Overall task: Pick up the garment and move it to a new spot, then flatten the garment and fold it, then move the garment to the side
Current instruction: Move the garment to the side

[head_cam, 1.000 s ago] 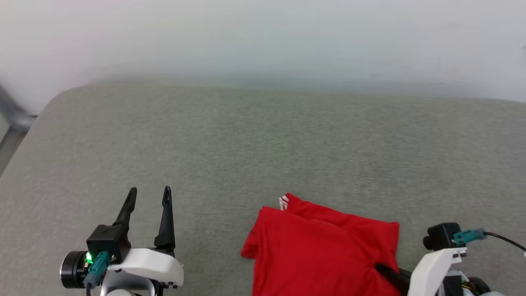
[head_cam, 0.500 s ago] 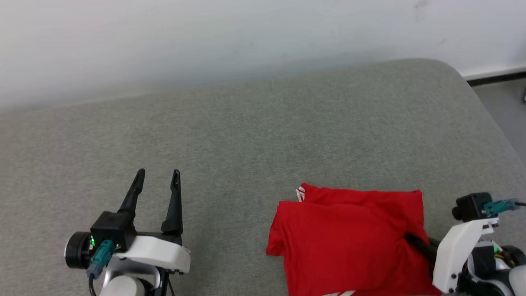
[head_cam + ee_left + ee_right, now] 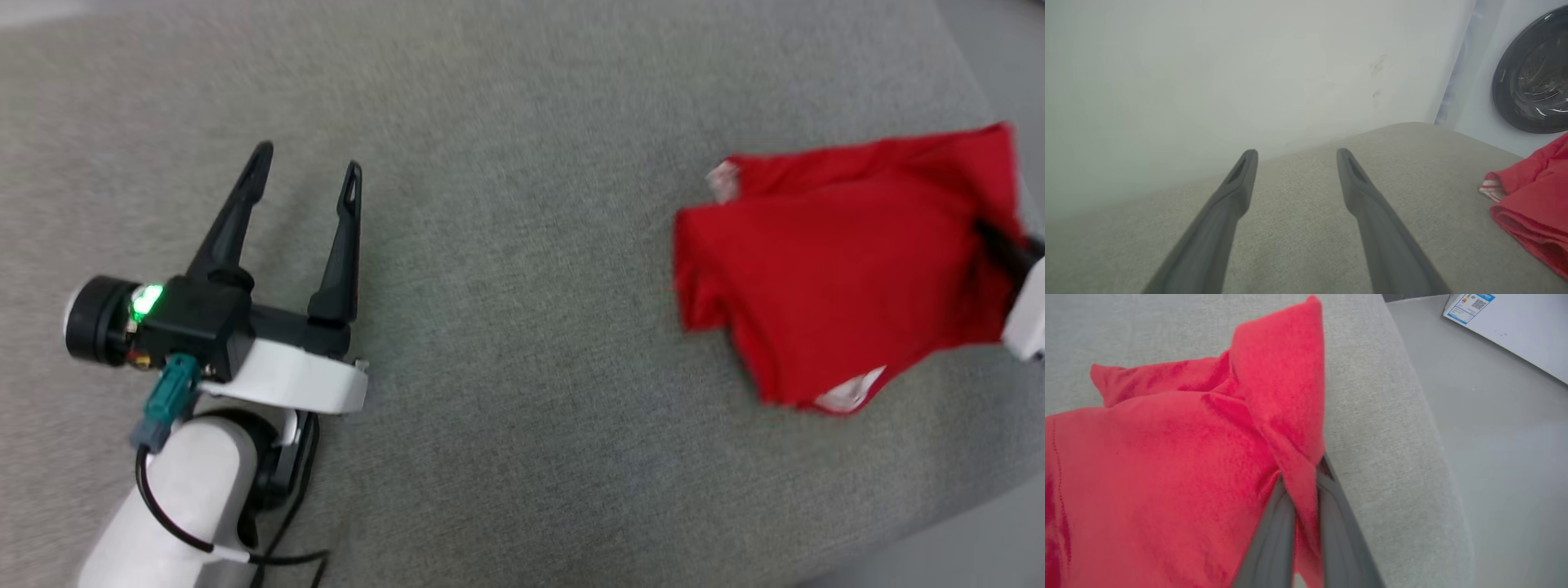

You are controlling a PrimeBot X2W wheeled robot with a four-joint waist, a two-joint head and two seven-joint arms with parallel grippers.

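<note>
Head view: garment [image 3: 833, 261] near cushion [image 3: 522, 245] edge.

White forearm [image 3: 171, 490], black left end effector [image 3: 308, 157], teal plug [image 3: 166, 398], green light [image 3: 147, 299]

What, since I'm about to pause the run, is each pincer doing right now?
Left pincer: open, holding nothing.
Right pincer: shut on a fold of the red garment.

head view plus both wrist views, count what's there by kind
red garment: 1
end effectors: 2 (left end effector, right end effector)
grey cushion: 1
washing machine: 1
total: 5
</note>
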